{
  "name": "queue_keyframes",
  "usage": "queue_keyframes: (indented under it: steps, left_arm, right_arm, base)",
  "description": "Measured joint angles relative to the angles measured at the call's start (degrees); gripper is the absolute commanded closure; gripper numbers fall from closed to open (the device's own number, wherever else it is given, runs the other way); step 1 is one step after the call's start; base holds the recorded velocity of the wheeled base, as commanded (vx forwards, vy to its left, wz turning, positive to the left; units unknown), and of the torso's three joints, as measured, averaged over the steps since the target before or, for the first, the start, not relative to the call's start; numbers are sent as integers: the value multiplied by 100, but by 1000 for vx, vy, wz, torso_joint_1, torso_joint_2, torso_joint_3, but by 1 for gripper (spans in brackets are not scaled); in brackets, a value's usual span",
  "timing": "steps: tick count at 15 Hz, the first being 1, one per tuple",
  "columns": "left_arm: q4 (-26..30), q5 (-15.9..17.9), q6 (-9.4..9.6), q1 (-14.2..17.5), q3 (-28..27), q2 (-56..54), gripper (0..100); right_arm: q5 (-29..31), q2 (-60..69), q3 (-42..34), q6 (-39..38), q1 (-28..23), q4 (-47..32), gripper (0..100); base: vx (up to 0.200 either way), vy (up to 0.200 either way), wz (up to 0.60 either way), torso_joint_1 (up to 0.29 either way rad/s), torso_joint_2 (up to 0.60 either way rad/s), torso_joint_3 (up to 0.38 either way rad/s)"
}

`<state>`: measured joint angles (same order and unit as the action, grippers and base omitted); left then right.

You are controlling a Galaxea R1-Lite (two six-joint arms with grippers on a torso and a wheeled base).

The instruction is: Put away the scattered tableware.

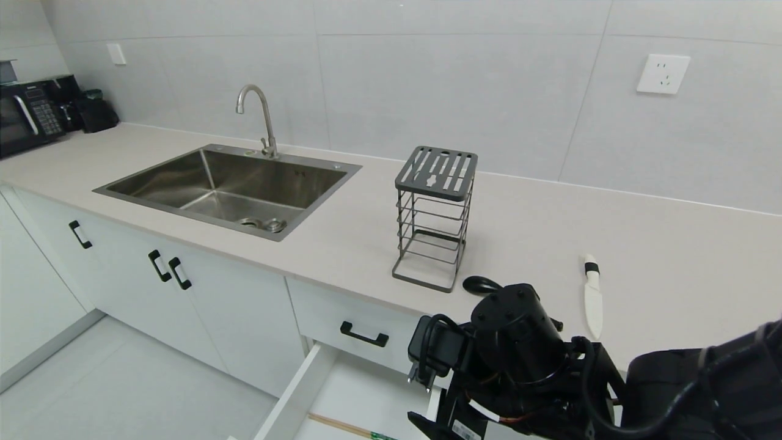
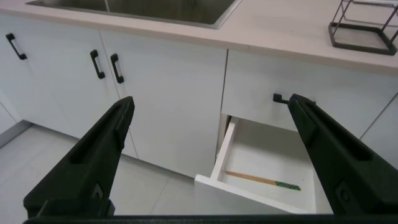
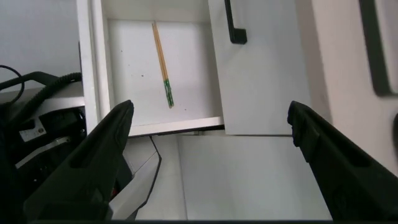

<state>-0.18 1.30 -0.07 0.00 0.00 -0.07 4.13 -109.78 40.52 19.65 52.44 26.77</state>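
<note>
A white knife point(image 1: 592, 297) with a black band lies on the counter at the right. A black utensil point(image 1: 480, 284) lies by the counter's front edge, partly hidden behind my right arm point(image 1: 519, 348). Below the counter a white drawer point(image 1: 294, 391) stands pulled out, with a pair of wooden chopsticks point(image 3: 163, 67) lying inside it. My right gripper point(image 3: 209, 109) hangs open and empty above that drawer. My left gripper point(image 2: 211, 102) is open and empty too, held out in front of the cabinets, with the drawer point(image 2: 219, 163) and the chopsticks point(image 2: 261, 180) beyond it.
A grey wire rack point(image 1: 435, 217) with a slotted top stands mid-counter. A steel sink point(image 1: 177, 198) with a tap point(image 1: 259, 113) is at the left, and a microwave point(image 1: 24, 116) at the far left. Cabinet doors with black handles point(image 1: 168, 269) run under the counter.
</note>
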Motion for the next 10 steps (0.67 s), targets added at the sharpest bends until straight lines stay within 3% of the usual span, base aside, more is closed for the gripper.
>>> queue_keyframes:
  steps: [4,10]
  left_arm:
    - [-4,2,0,0,0,0,0]
    - [5,2,0,0,0,0,0]
  right_arm:
    - [-277,-84,10,11,-18,-12,0]
    - [-755,-408,33,-11,-201,212,0]
  base:
    - [0,0,0,265,-509,-247]
    - [0,0,0,33,-57,-29]
